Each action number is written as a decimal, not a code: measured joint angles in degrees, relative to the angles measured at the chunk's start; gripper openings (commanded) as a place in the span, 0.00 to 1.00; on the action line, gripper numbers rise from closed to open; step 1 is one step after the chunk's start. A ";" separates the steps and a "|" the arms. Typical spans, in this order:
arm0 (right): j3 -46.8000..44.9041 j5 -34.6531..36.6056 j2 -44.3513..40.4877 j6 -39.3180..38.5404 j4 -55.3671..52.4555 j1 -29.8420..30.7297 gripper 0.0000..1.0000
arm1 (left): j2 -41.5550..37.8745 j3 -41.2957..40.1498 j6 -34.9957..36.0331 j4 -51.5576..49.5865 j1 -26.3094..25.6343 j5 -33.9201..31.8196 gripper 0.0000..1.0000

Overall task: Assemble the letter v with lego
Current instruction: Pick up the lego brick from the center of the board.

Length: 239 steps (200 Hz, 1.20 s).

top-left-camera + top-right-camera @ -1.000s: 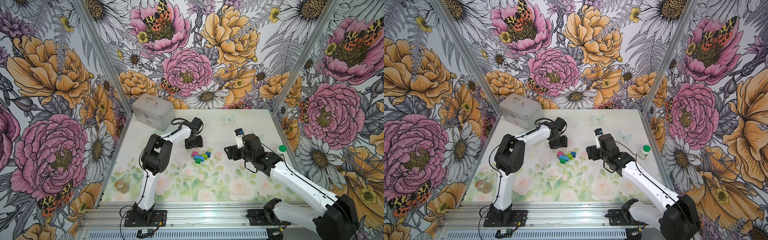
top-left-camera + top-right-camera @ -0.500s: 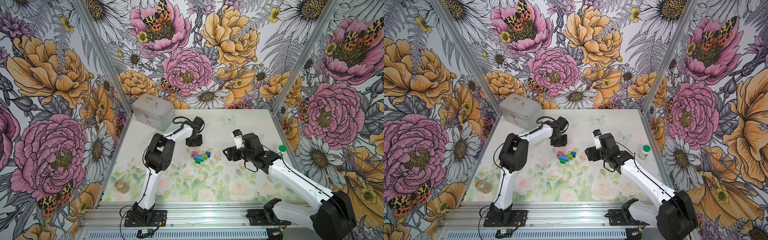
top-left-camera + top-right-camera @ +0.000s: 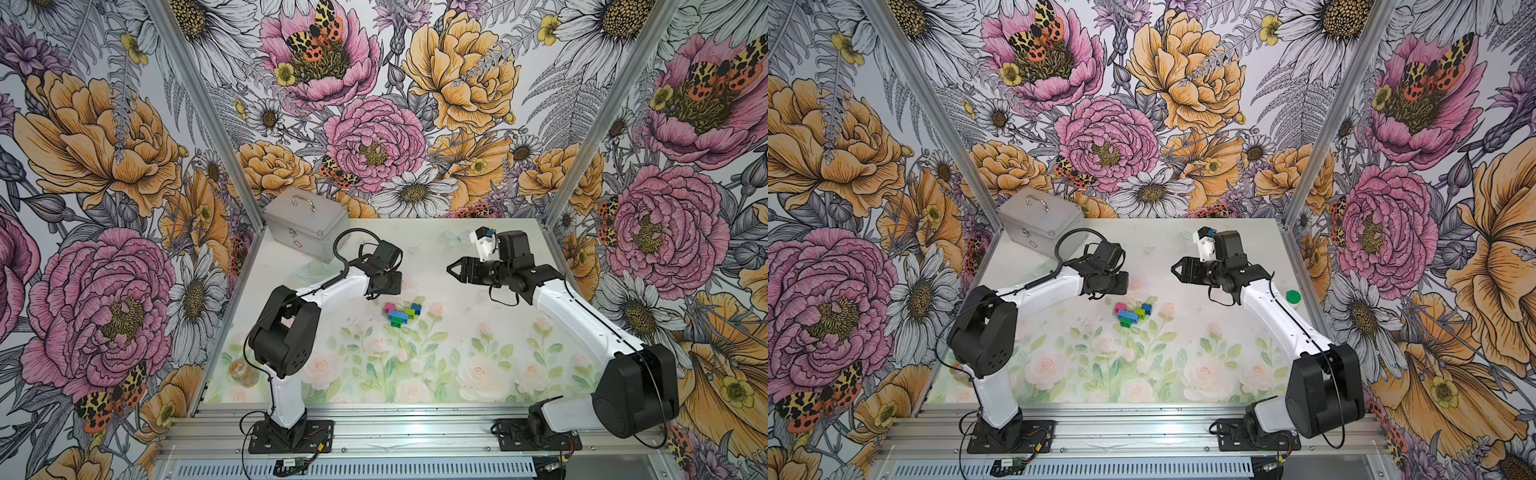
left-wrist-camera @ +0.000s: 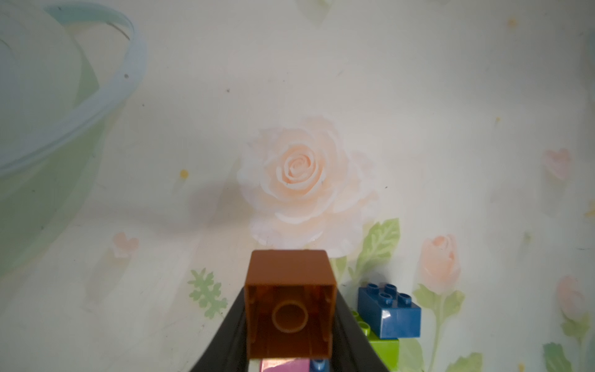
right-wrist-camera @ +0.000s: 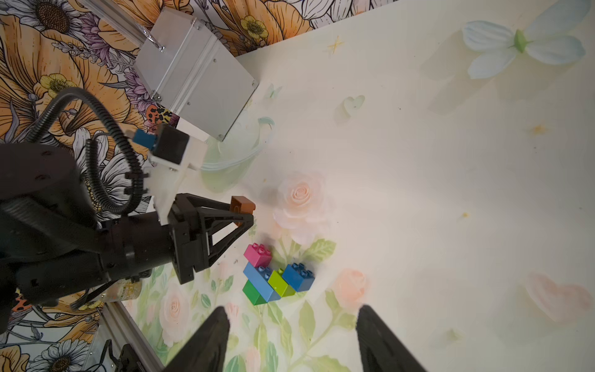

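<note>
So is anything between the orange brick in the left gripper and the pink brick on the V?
Nothing visible. The left gripper holds the orange brick just off the pink brick, and the gap between them is open. The right gripper stands well aside, jaws apart.

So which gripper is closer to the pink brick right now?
Left. The left gripper, shut on the orange brick, hangs close to the pink brick, just behind it. The right gripper is open, empty and much farther off, toward the robot's right.

The small pink plastic brick (image 4: 285, 365) is cut off at the left wrist view's edge, partly behind the brown-orange hollow plastic brick (image 4: 288, 306)
</note>
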 measured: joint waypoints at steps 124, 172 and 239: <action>21.35 -9.73 16.48 -3.61 -11.50 9.31 0.45 | -12.59 -16.98 15.17 31.21 -1.88 11.10 0.25; 23.45 -9.88 18.51 -3.67 -12.81 10.19 0.41 | -13.38 -17.31 16.72 32.41 -2.14 11.32 0.27; 25.40 -9.62 21.00 -3.63 -12.79 11.72 0.27 | -13.38 -17.51 17.70 32.41 -2.51 13.68 0.30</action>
